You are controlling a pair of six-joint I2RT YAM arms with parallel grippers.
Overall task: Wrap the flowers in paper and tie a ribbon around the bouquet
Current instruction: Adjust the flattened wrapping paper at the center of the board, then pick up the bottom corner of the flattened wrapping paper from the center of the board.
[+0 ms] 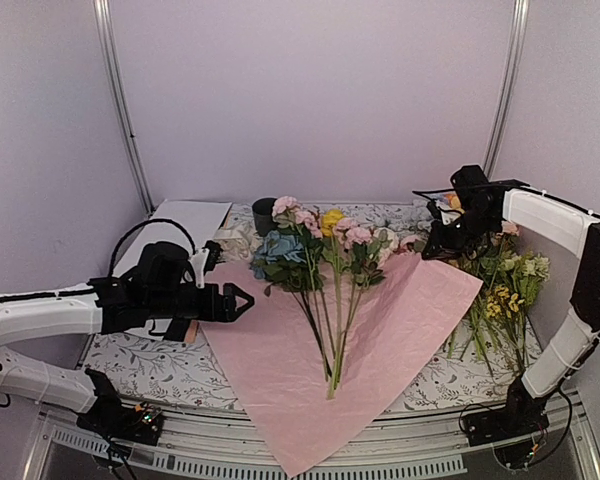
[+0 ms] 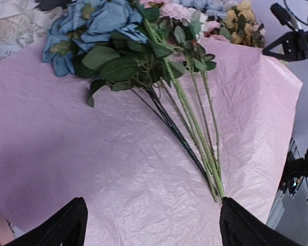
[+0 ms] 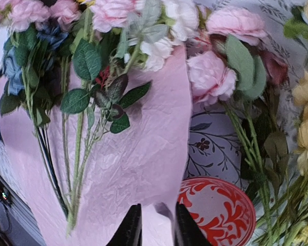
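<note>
The paper (image 1: 400,320) is matt, finely crinkled pink tissue; the flowers (image 1: 310,235) look cloth-petalled, with smooth plastic stems.

Plain pale walls (image 1: 310,90) with 2 metal poles (image 1: 120,100) enclose a floral-patterned tablecloth (image 1: 150,365).

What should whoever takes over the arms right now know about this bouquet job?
Left gripper: open at the left edge of the paper, holding nothing.
Right gripper: nearly closed around the paper's far right edge; whether it grips is unclear.
Flowers: lying on the flat paper, blooms at the far end.
Done: flowers laid out.
Left: wrap, then tie; ribbon not spotted.
</note>
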